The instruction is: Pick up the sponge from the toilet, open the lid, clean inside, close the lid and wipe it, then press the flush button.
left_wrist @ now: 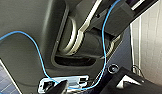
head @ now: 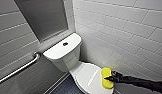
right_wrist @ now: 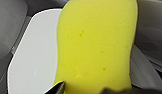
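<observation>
While my right gripper (head: 110, 79) is open at the sponge's outer side, I judge it over the closed lid's (head: 87, 77) right edge, long axis along that edge.

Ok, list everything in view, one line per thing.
toilet: one, white, in the corner between the tiled walls.
lid: one, white, shut over the bowl.
flush button: one, dark, on the tank top.
sponge: one, yellow, over the lid's right edge.
grab bar: one, metal, on the left wall.
wall tiles: many, pale grey, both walls.
floor: one, dark blue tile, beside the bowl.
cable: one, blue, across the robot's body.
right hand: one, black, open at the sponge.
</observation>
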Tool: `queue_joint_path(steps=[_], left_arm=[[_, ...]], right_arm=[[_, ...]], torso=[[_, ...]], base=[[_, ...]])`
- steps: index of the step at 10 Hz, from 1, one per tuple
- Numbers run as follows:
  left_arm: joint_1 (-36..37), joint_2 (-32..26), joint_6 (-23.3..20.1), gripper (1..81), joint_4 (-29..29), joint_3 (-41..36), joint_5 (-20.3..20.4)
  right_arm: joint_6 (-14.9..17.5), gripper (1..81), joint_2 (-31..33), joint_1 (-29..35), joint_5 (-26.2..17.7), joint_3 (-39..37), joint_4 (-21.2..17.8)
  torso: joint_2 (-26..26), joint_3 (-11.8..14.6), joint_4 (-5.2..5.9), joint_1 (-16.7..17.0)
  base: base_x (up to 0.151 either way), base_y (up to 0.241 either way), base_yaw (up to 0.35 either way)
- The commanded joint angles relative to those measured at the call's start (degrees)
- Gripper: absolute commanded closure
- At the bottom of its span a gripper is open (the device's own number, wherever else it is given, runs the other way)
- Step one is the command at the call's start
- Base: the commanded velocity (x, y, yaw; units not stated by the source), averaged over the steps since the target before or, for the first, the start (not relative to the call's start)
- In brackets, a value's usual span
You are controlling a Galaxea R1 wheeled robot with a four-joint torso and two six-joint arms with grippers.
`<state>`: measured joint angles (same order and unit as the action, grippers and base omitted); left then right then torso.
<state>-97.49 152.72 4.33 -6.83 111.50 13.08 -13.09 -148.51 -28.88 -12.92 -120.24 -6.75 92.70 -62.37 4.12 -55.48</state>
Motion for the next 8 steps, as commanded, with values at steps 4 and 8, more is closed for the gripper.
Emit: queue_joint_path(steps=[4,8], left_arm=[[-2.7,-1.5,-0.1,1.0,0.1,-0.8,-4.6],[-2.8,-1.5,0.0,1.0,0.1,-0.8,-4.7]], right_arm=[[0.3,1.0,-10.2,6.2,-3.2,-14.7,3.7],[0.3,1.0,-10.8,5.5,-2.7,-12.7,3.9]], torso=[[0.0,0.0,0.0,0.0],[0.1,0.1,-0.02,0.1]], base=[[0.0,0.0,0.0],[0.0,0.0,0.0]])
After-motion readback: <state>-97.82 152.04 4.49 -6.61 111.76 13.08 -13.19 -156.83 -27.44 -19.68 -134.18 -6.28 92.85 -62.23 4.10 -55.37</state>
